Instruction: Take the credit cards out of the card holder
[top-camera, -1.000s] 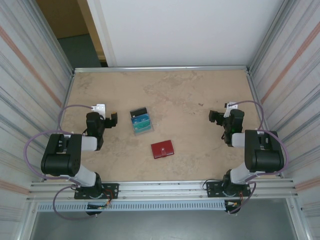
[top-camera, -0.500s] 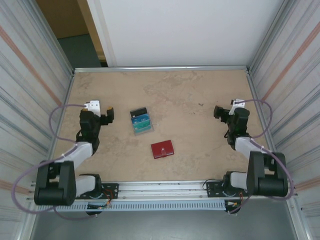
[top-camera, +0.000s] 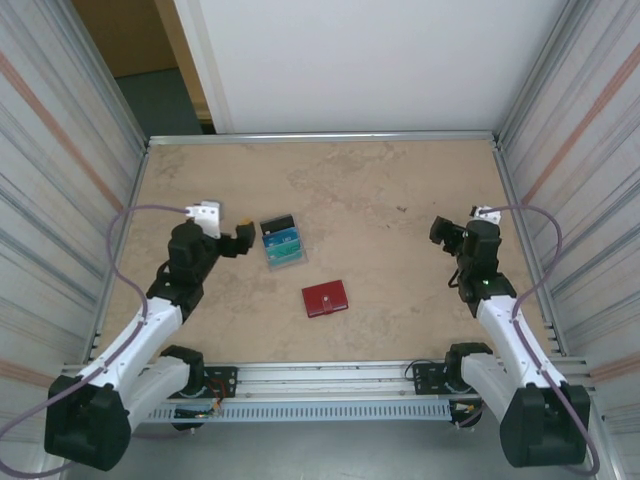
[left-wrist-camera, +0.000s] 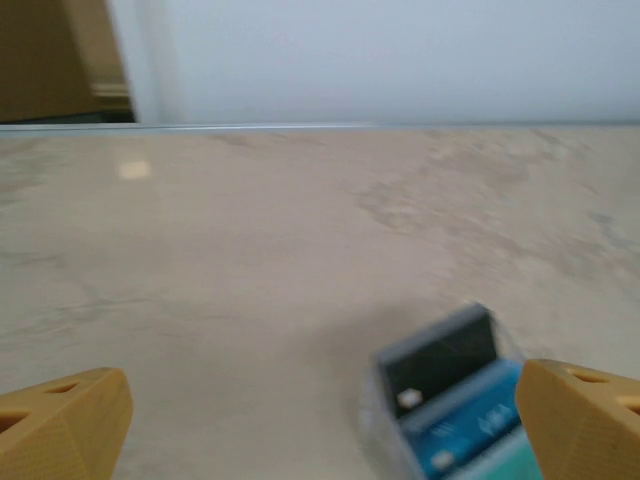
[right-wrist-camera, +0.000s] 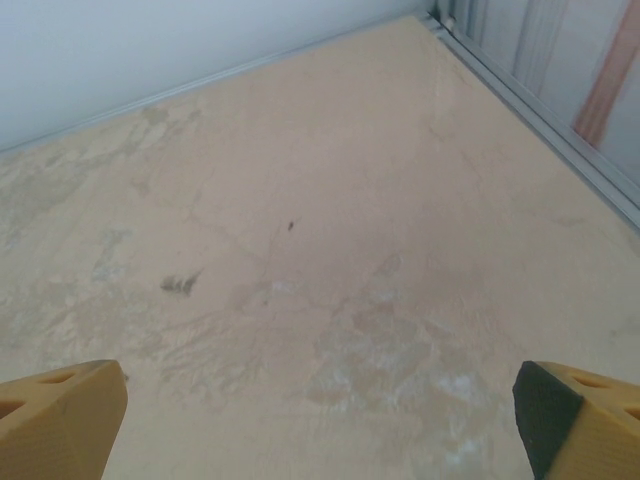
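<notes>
The small flat dark-red card holder (top-camera: 325, 298) lies closed; stacked blue-teal plastic cards (top-camera: 281, 243) sit apart, just behind and a little left of it. The left gripper (top-camera: 237, 238) and the right gripper (top-camera: 441, 231) gape wide, empty.

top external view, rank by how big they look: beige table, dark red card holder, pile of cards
1. Beige marbled table
2. Fanned pile of black, blue and teal cards
3. Flat dark-red card holder, only slightly smaller; nearly alike
</notes>
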